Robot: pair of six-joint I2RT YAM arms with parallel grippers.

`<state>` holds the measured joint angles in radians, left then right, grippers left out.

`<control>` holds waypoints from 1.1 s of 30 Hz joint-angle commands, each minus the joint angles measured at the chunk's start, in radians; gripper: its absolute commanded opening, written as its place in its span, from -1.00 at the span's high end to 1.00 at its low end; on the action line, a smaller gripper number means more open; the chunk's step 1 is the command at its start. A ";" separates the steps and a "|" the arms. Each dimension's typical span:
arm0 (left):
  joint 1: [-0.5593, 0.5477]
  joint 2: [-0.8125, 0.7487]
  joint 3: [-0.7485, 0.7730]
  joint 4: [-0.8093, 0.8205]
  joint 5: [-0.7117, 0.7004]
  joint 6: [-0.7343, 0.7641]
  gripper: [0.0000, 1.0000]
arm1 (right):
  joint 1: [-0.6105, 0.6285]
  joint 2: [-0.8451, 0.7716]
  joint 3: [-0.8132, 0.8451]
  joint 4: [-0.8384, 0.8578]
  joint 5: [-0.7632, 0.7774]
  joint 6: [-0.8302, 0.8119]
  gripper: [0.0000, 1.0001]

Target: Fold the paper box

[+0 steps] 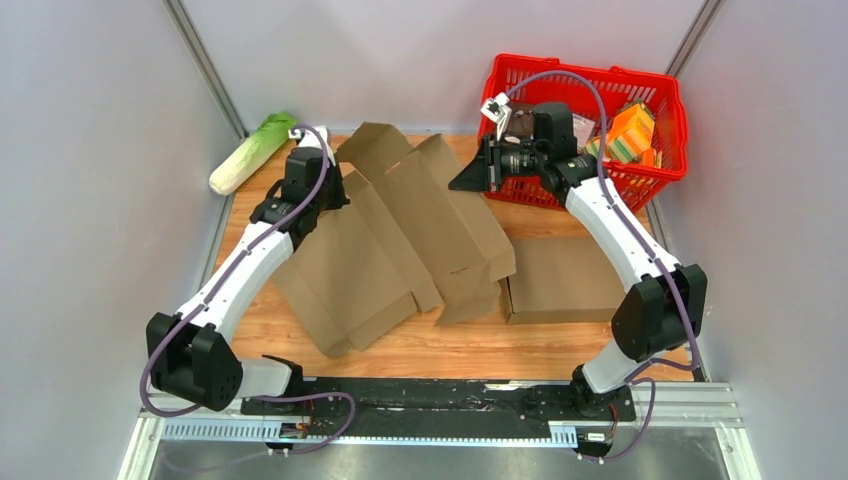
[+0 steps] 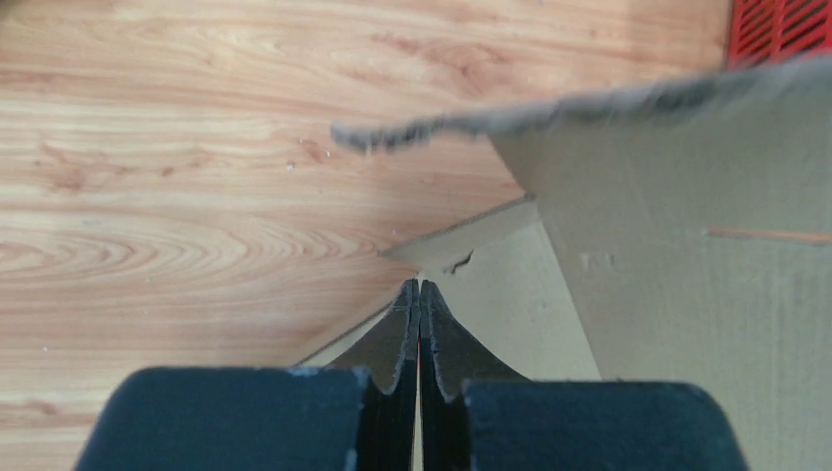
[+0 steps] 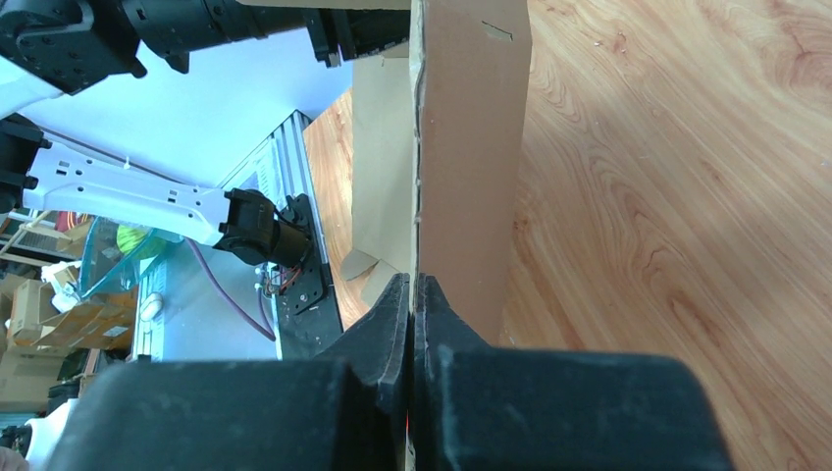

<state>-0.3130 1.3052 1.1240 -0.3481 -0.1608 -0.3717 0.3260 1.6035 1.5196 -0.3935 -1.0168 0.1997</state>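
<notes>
- Currently the box [image 1: 400,240] is a half-opened cardboard blank lying mid-surface [image 1: 450,345]. Its panels are splayed and the far end is lifted off the wood.
- Right claw [image 3: 413,294] is clamped on the box's far-right edge. Its wrist view shows the panel edge running straight into the pinched jaws, with the panel standing up out of them.
- My read on why: it holds that panel raised so it can hinge over along a crease. The grip also stops the blank sliding.
- Left claw [image 2: 419,294] is fully closed, tips meeting. It sits at the box's left side, well above the wood, with its tips right at a panel corner. A raised flap [image 2: 687,245] is just beside it on the right.
- Can't tell whether cardboard is actually pinched between those tips or they closed on nothing.
- Likely intent: take the opposite side so the two arms can work one panel against the other.
- Layout: the box lies between the two claws, one at its left edge and one at its far-right edge.
- Other items: a second flat sheet [image 1: 565,278] lies just right of the box, under the right arm. A red basket [image 1: 670,95] sits in the far-right corner behind the right claw. A cabbage [image 1: 250,152] is at far left, apart from the box.
- Progress, as a judgement: early. No walls are formed and the blank is mostly flat.
- Risk: if the left claw missed, the blank will pivot around the right grip once it's pulled.
</notes>
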 commanded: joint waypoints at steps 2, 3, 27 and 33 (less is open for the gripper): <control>0.005 -0.012 0.115 0.012 -0.057 0.048 1.00 | -0.005 0.001 0.047 0.022 -0.032 -0.020 1.00; 0.006 -0.009 0.122 0.009 -0.065 0.050 1.00 | -0.004 -0.002 0.047 0.025 -0.035 -0.019 1.00; 0.022 0.020 0.083 0.086 0.156 -0.091 0.91 | -0.002 -0.020 0.021 0.176 -0.034 0.118 1.00; 0.022 0.060 0.004 0.136 0.208 -0.154 0.91 | 0.018 -0.033 0.010 0.219 -0.045 0.162 1.00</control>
<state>-0.2924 1.3575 1.1828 -0.2890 -0.0055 -0.4637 0.3313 1.6035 1.5192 -0.2771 -1.0466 0.3180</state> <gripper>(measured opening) 0.050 0.010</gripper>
